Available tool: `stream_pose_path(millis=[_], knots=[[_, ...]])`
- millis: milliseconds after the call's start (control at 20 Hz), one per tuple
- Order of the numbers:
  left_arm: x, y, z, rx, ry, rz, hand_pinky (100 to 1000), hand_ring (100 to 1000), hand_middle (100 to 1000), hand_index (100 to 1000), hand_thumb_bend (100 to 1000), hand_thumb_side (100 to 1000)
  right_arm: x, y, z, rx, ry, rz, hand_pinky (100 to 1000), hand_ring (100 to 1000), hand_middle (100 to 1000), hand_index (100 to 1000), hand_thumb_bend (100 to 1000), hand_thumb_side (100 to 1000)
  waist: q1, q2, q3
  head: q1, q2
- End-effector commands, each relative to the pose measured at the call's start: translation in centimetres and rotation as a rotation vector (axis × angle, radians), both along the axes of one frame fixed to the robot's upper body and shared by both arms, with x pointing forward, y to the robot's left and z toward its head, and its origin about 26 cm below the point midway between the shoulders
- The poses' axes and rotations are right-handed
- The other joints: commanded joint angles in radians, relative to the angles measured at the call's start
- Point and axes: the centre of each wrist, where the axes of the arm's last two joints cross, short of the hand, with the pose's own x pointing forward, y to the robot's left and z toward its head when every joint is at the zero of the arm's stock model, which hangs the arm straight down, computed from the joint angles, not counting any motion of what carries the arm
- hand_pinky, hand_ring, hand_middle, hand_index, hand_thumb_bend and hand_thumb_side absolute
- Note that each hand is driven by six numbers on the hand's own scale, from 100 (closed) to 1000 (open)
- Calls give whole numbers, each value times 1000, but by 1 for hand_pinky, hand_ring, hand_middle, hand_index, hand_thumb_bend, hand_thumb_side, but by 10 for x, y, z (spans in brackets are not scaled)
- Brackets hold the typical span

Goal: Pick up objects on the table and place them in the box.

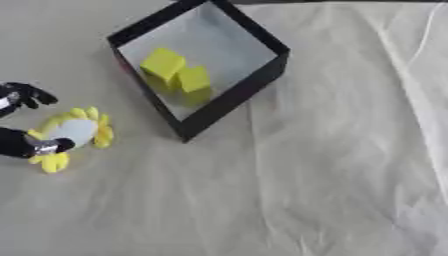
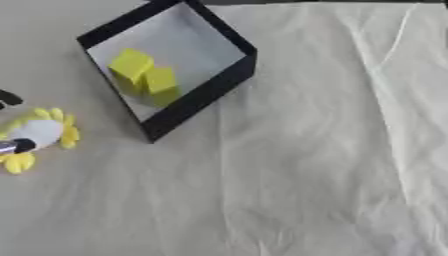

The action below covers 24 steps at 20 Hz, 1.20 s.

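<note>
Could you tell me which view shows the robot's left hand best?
The left eye view: the left hand shows dark fingers on both sides of the yellow flower-shaped object. The right eye view catches only fingertips at its left edge.

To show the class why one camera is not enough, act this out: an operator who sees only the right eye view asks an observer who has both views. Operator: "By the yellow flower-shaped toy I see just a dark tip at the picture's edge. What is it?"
Observer: The left eye view shows more. It is part of the left robot hand, and its black tip lies over the edge of the toy.
Operator: Is the rest of that hand on the toy too?
Observer: No. Its other fingers show above and to the left of the toy, with bare cloth between them and the petals.
</note>
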Motion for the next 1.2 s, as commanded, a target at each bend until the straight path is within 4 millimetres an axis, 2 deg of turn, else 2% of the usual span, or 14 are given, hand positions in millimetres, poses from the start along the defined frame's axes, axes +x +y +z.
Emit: stream_pose_path(millis=[50, 100, 150, 200, 250, 300, 350, 500, 600, 800, 850, 900, 1050, 1200], knots=[[6, 1, 9, 48, 6, -13, 835, 778, 747, 844, 523, 412, -5, -1, 7, -5, -27, -3, 885, 759, 721, 839, 100, 365, 10, -35, 2, 2, 8], [7, 0, 9, 50, 16, -18, 832, 773, 741, 841, 502, 397, -5, -1, 7, -5, -24, -2, 885, 759, 721, 839, 100, 366, 9, -35, 3, 0, 8], [8, -1, 11, 48, 25, -21, 811, 738, 693, 814, 414, 304, -5, -1, 6, -4, -21, -2, 885, 759, 721, 839, 100, 368, 9, -35, 3, -1, 7], [9, -2, 13, 42, 29, -24, 800, 723, 676, 803, 384, 267, -5, -1, 6, -3, -19, -2, 885, 759, 720, 840, 100, 367, 9, -35, 3, -2, 6], [8, -3, 14, 36, 31, -25, 773, 695, 646, 779, 317, 162, -5, -1, 6, -1, -17, -3, 886, 759, 720, 840, 100, 368, 9, -35, 3, -2, 5], [8, -4, 16, 26, 27, -25, 758, 678, 627, 762, 292, 103, -5, -1, 5, -1, -15, -3, 886, 759, 720, 840, 100, 369, 9, -35, 4, -3, 4], [7, -4, 18, 15, 20, -22, 738, 664, 616, 752, 267, 100, -5, -1, 5, -1, -14, -2, 886, 759, 720, 839, 100, 370, 9, -35, 5, -4, 4], [5, -7, 19, 14, 6, -18, 701, 640, 597, 733, 312, 100, -5, 0, 4, 3, -9, 3, 886, 758, 719, 839, 100, 377, 10, -35, 6, -7, 1], [4, -8, 18, 36, 3, -25, 676, 612, 566, 703, 298, 100, -4, 0, 3, 4, -6, 5, 886, 758, 719, 840, 100, 382, 9, -34, 5, -7, 0], [1, -10, 22, 35, -44, -42, 647, 569, 499, 637, 240, 100, -5, -2, 0, 3, 4, -3, 886, 758, 718, 839, 100, 388, 8, -34, 5, -12, 0], [-1, -11, 26, 31, -70, -51, 647, 568, 497, 636, 162, 100, -5, -2, 0, 3, 7, -4, 886, 758, 718, 839, 100, 388, 8, -35, 5, -14, 0], [-2, -12, 32, 22, -100, -65, 649, 567, 494, 633, 192, 100, -5, -2, 0, 0, 9, -4, 885, 758, 718, 838, 100, 385, 8, -35, 5, -18, 0], [-11, -18, 56, -29, -208, -134, 660, 567, 492, 630, 142, 100, -5, -2, 1, -4, 5, -4, 886, 759, 719, 839, 100, 381, 9, -38, 7, -32, 4], [-20, -29, 91, -97, -344, -223, 665, 567, 489, 626, 113, 100, -5, -3, 1, -7, 1, -4, 886, 760, 720, 840, 100, 379, 11, -44, 9, -45, 10]])
